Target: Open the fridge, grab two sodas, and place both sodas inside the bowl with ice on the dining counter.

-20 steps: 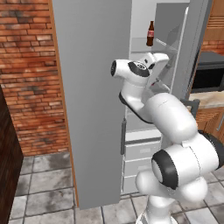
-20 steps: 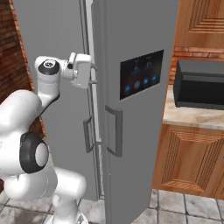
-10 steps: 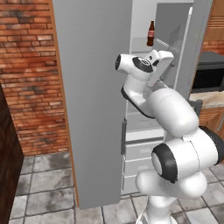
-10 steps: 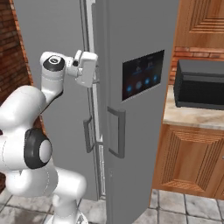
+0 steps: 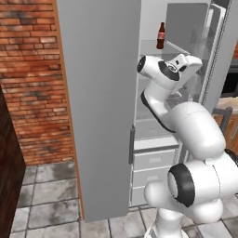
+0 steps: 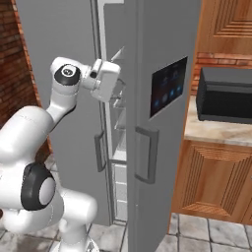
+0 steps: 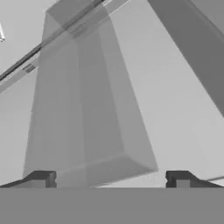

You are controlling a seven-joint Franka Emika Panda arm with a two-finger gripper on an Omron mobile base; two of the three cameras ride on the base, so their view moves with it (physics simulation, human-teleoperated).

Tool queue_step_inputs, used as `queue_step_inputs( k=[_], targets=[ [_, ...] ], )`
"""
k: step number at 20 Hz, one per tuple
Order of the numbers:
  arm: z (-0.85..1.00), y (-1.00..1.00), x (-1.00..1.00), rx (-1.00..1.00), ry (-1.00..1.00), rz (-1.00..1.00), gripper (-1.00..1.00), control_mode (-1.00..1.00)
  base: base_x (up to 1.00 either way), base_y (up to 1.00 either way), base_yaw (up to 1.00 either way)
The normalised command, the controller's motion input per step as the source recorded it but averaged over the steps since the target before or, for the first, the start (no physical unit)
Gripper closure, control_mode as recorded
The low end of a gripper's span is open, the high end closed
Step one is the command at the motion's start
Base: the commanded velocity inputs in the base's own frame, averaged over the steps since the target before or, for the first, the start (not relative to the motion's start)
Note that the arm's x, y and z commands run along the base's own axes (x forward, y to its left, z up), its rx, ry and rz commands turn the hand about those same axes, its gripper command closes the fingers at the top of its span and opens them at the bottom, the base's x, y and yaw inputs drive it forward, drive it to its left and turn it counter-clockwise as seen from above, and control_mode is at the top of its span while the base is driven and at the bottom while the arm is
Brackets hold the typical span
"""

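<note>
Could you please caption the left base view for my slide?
Open hand reaching into the opened fridge, cola bottle above.

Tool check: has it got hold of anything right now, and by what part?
Nothing is held. The tool is open inside the fridge, with bare space between its tips. The cola bottle stands untouched on an upper shelf.

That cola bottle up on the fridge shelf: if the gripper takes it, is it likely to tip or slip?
The cola bottle looks tall and slim, standing upright on a glass shelf, so a sideways nudge would probably tip it. Its smooth, round body may slip or turn in the gripper, which is open; a grip low on the body seems safer.
</note>
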Motion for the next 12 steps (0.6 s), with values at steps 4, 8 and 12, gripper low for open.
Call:
queue_step_inputs(
  k=[4,8,12],
  targets=[
    [0.00,-0.83,-0.41,0.04,-0.05,0.00,-1.00,-1.00,0.00,0.00,0.00],
    [0.00,-0.81,-0.30,0.01,-0.06,0.00,-1.00,-1.00,0.00,0.00,0.00],
    [0.00,-0.71,-0.07,0.00,-0.08,0.00,-1.00,-1.00,0.00,0.00,0.00]
  ],
)
